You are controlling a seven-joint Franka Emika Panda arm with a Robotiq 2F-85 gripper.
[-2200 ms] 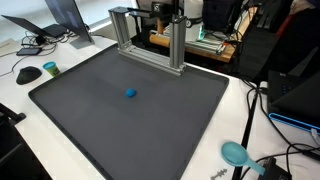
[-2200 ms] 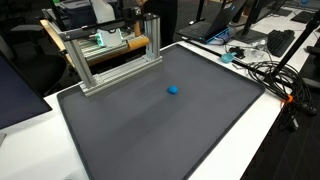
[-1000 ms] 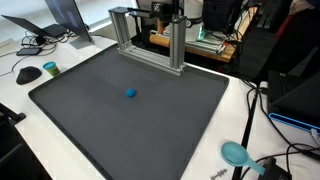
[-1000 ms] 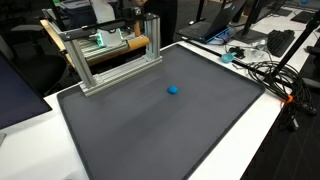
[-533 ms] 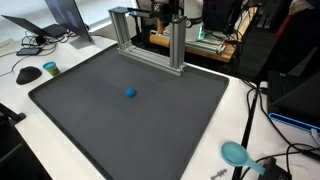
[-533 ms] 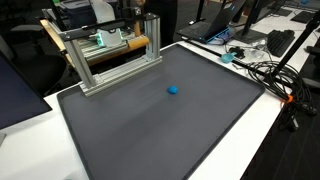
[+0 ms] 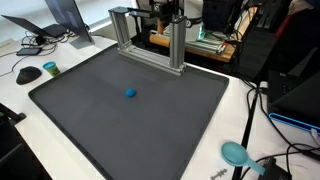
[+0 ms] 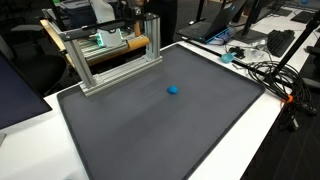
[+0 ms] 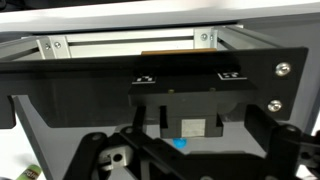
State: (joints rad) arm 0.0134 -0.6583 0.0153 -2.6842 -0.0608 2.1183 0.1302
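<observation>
Small blue object lying mid dark mat.

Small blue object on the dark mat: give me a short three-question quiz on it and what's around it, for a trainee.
1. Multiple choice: in both exterior views, the small blue rounded object lies on A) the bare white tabletop, B) the dark grey rectangular mat, C) a laptop lid.
2. True or false: the blue object touches the silver aluminium bar frame.
3. Short answer: along which edge of the mat does the frame stand in both exterior views, the near one or the far one?
Key: 1 B. 2 False: it lies apart from the frame, out on the mat. 3 The far edge.
</observation>
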